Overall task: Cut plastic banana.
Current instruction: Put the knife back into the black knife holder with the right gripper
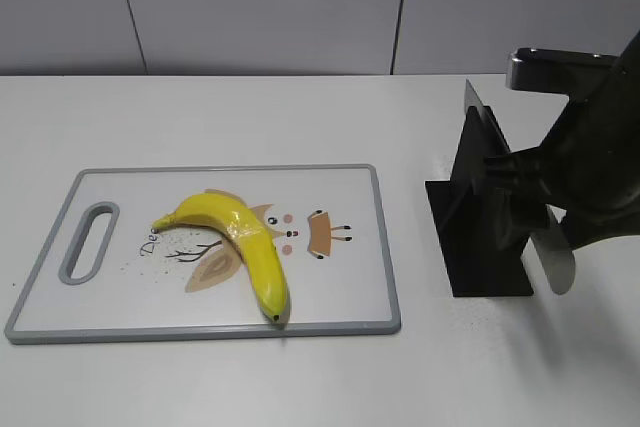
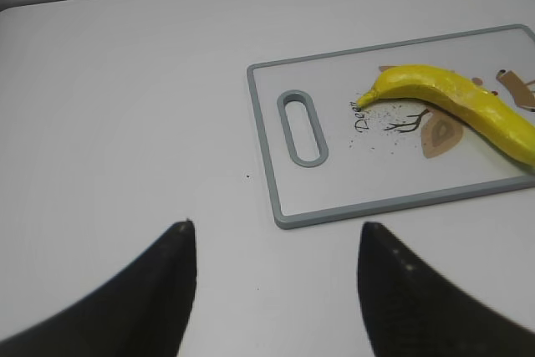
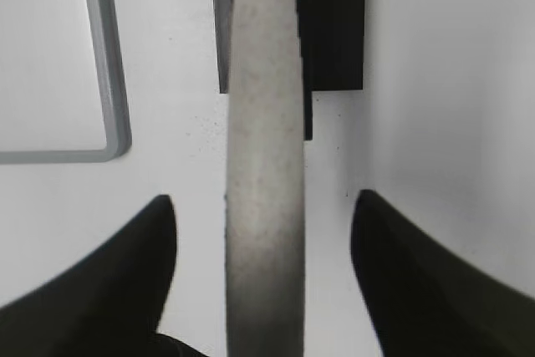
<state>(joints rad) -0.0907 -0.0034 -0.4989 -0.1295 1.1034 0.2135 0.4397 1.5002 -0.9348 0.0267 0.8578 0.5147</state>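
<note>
- The white tabletop (image 1: 300, 377) carried everything, with a grey panelled wall (image 1: 260, 7) behind it at twelve o'clock.
- The cutting board (image 1: 340, 297), white with a grey rim and a slot handle at its nine o'clock end, lay flat on the left half of the exterior view; it bore a printed cartoon figure and some dark specks.
- The right arm (image 1: 590, 167) stood at three o'clock in the exterior view, over the black knife stand (image 1: 480, 237), which sat on the tabletop just beside the board's three o'clock edge.
- The plastic banana (image 1: 245, 247) lay on the board in one piece, curved, its stem pointing to nine o'clock and its dark tip resting near the board's six o'clock rim.
- The knife (image 3: 266, 156) ran up the middle of the right wrist view as a long pale bar between the right fingers (image 3: 125, 290). Those fingers stood wide apart on either side of it; I could not tell whether they gripped it.
- The left fingers (image 2: 150, 298) were spread wide with nothing between them, hovering above bare tabletop at the board's handle end, well apart from the banana.
</note>
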